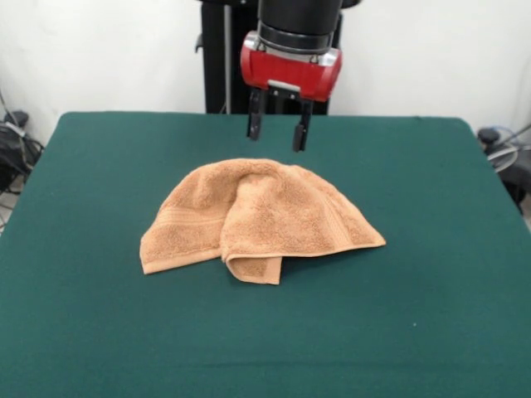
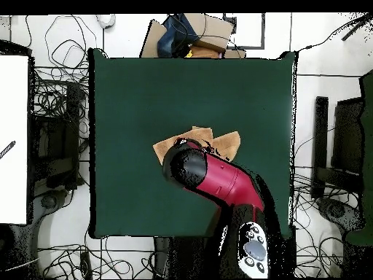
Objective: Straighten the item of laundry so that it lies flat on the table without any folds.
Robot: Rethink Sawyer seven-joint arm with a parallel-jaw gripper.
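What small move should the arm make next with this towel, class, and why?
Probably lower the open claw straight down onto the towel's humped far edge and pinch it. The towel lies bunched on the table, one flap folded over its front, and the claw hangs just above it, holding nothing.

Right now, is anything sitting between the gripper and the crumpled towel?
Nothing visible does. In the front view the open gripper hangs over the far edge of the orange-tan towel, with only empty space beneath it. The green table around the towel carries no other object.
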